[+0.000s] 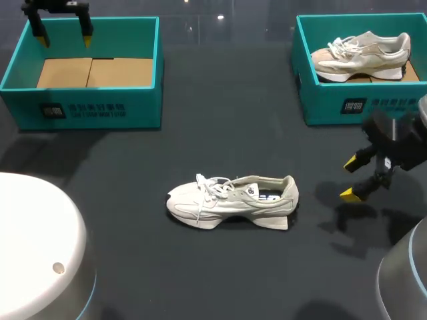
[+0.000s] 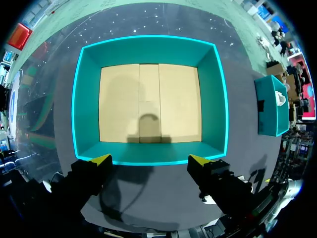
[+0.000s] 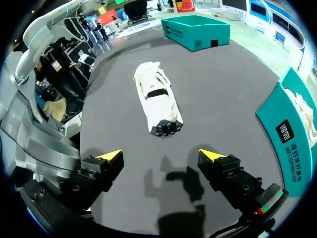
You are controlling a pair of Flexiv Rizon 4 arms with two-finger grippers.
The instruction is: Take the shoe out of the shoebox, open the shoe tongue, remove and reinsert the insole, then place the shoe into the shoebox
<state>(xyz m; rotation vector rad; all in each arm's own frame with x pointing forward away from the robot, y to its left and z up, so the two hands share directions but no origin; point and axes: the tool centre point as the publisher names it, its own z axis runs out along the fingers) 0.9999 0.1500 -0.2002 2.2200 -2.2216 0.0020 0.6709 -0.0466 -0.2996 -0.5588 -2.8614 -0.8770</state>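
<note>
A white and beige shoe lies on its sole in the middle of the dark table, toe pointing left; ahead of my right gripper it shows heel-first. My right gripper hovers open and empty to the right of the shoe's heel, a short way off. At the back left stands a teal shoebox with only a cardboard floor inside. My left gripper hangs open above that box, holding nothing.
A second teal shoebox at the back right holds another beige shoe. White rounded robot bases fill the front left and front right corners. Bare dark table surrounds the shoe.
</note>
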